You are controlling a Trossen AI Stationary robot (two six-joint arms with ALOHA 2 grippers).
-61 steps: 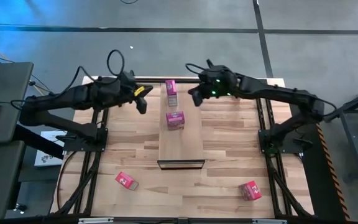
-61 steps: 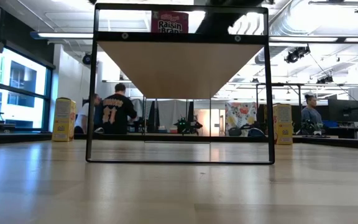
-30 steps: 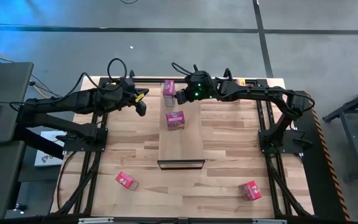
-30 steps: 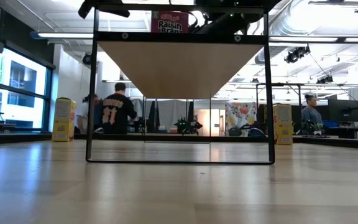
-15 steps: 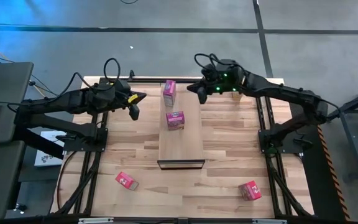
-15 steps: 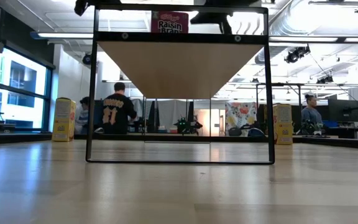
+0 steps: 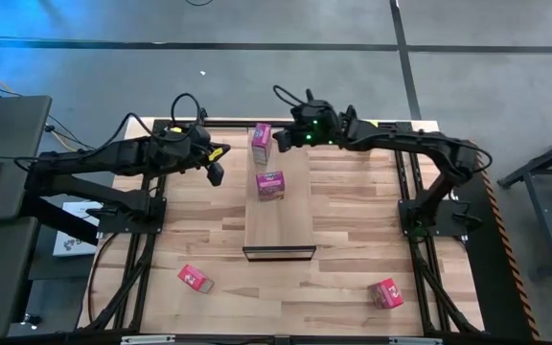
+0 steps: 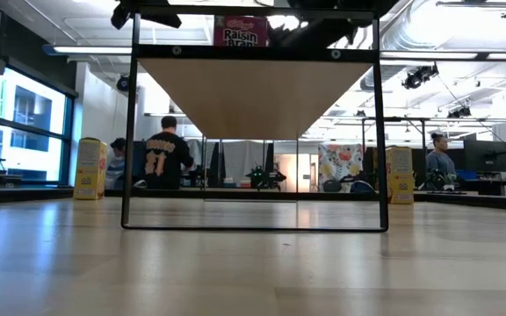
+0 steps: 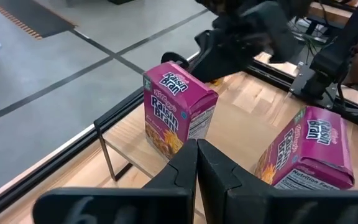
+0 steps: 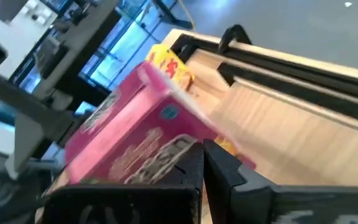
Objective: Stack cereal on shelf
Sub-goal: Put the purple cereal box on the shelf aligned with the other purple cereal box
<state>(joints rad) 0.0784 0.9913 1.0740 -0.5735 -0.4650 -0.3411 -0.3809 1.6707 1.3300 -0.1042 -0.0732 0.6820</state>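
Now shelf (image 7: 278,216) carries two magenta cereal boxes (image 7: 262,143); left tool (image 7: 216,174) and right tool (image 7: 281,140) closed, empty.

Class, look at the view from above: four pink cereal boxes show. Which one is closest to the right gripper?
The upright box at the far end of the shelf, right beside the right gripper. The second shelf box sits nearer the middle; the other two lie on the table.

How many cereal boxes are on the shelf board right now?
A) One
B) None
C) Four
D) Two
D: the high view shows two magenta boxes on the shelf, one at its far end and one nearer the middle, while two more boxes lie on the tabletop off the board.
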